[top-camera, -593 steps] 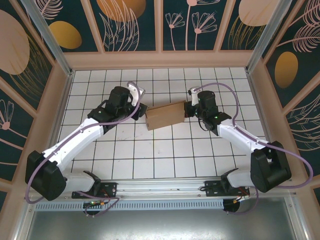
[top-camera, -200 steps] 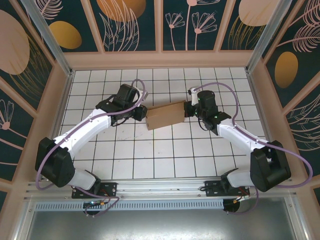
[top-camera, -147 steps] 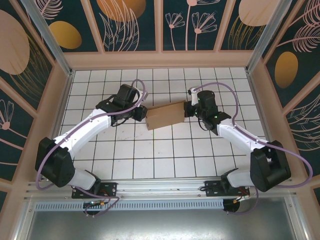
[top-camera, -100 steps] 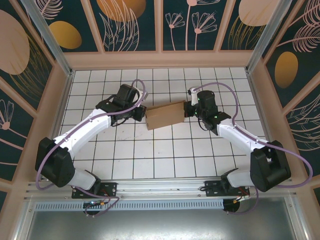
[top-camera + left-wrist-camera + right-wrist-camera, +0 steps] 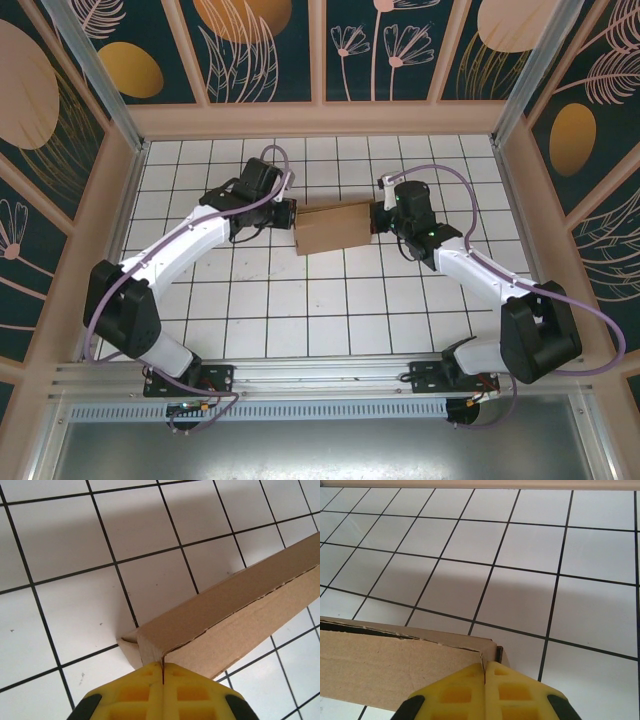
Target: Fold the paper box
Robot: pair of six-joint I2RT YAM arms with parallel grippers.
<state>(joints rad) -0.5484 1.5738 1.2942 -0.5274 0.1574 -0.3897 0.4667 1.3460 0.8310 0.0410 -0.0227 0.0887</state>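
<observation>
The paper box (image 5: 335, 229) is held upright by its upper corners between the two grippers over the tiled desk (image 5: 300, 310), towards the far middle. Its inside cannot be seen. The left fingers (image 5: 142, 682) are pressed together, with their tips against the box's left end corner. The right fingers (image 5: 507, 682) are likewise closed on the box's thin cardboard edge, tips at the right end corner.
</observation>
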